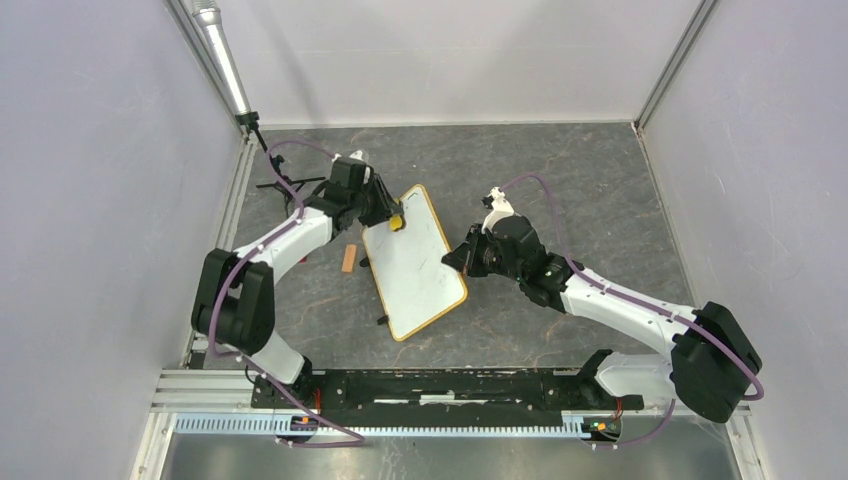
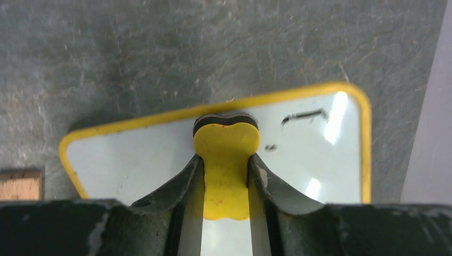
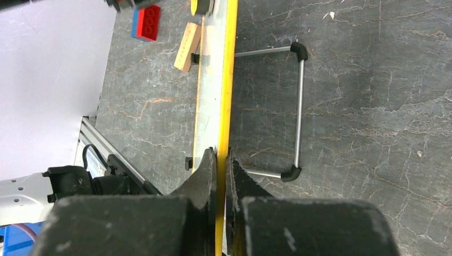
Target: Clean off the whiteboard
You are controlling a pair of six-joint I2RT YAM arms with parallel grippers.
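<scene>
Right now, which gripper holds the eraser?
The left gripper, shut on the yellow eraser on the whiteboard; the right gripper only pinches the whiteboard's edge.

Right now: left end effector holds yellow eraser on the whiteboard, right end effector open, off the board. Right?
No: right wrist view shows the right end effector shut on the edge of the whiteboard. The left end effector does hold the yellow eraser on it.

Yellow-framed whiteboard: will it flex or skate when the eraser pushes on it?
Probably stiff: the yellow-framed whiteboard shows a straight edge where the right fingers pinch it. Thin, so likely light and apt to pivot without that pinch. Glossy face, so the yellow eraser in the left fingers should glide.
</scene>
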